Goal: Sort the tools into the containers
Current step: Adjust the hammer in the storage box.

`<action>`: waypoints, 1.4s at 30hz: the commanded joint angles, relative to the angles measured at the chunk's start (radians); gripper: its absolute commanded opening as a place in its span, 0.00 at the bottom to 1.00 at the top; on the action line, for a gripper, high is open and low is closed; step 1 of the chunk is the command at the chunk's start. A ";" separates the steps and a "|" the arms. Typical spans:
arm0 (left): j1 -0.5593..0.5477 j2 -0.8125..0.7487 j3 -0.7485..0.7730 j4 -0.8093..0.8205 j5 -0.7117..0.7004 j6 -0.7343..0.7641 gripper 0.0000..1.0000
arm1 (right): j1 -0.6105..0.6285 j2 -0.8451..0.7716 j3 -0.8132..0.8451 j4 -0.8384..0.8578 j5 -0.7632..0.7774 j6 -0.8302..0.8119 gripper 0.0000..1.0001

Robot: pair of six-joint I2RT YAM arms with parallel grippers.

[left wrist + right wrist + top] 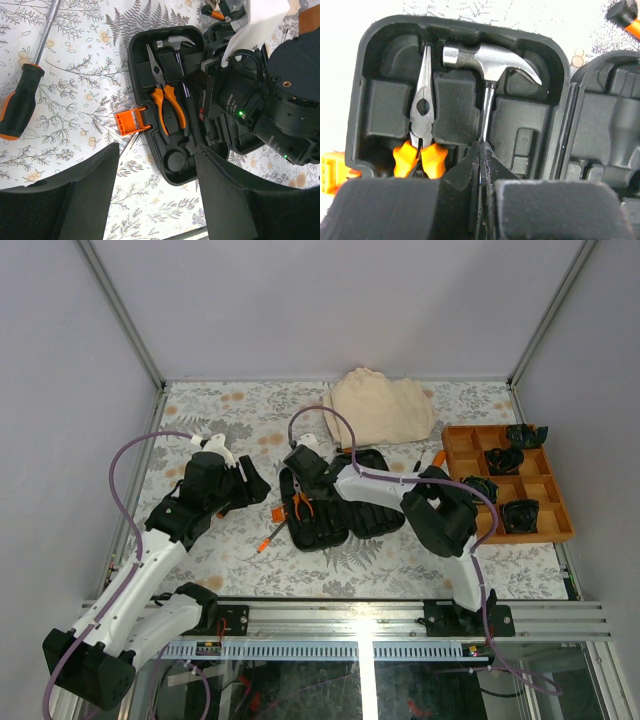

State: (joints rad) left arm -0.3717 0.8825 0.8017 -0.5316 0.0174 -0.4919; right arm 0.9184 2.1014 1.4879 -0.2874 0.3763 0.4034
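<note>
The black plastic tool case (172,165) is lying open and flat on the bench, with its little orange latch (131,121) sticking out the side. It sits right under the right hand. In the half below the right hand (481,150), the orange-handled pliers (422,130) sit in their slot, nose pointing away from that hand. The small hammer (490,57) is just beside them, steel head across the far end and thin shaft running back to the fingertips. A black-and-orange screwdriver (22,100) lies on the bench off to one side of the left hand, clear of the case.
</note>
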 commanded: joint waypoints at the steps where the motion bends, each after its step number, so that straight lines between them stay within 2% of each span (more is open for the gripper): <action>1: 0.008 0.000 0.004 0.022 -0.004 0.010 0.61 | 0.018 0.045 -0.088 -0.241 -0.091 0.010 0.00; 5: 0.008 0.000 0.004 0.021 -0.006 0.010 0.61 | 0.013 -0.055 0.001 -0.239 -0.093 -0.015 0.06; 12: 0.008 -0.001 0.004 0.021 -0.008 0.010 0.61 | -0.001 -0.239 0.016 -0.170 -0.076 -0.020 0.26; 17: 0.008 0.003 0.004 0.022 -0.002 0.010 0.62 | -0.033 -0.406 -0.128 -0.122 -0.015 -0.001 0.36; 23: 0.009 0.016 0.002 0.025 0.010 0.010 0.62 | -0.137 -0.597 -0.377 -0.054 -0.062 0.018 0.43; 31: 0.007 0.037 0.002 0.024 -0.002 0.009 0.62 | -0.214 -0.684 -0.583 0.009 -0.109 0.050 0.50; 37: 0.008 0.068 0.006 0.018 -0.011 0.004 0.62 | -0.292 -0.753 -0.674 0.025 -0.070 0.065 0.60; 42: 0.007 0.112 -0.004 0.024 0.021 -0.044 0.61 | -0.378 -0.812 -0.726 0.049 -0.126 0.063 0.62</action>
State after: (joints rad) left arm -0.3717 0.9695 0.8017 -0.5316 0.0185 -0.4976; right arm 0.5915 1.3430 0.7860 -0.2939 0.2745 0.4522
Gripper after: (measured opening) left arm 0.615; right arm 0.615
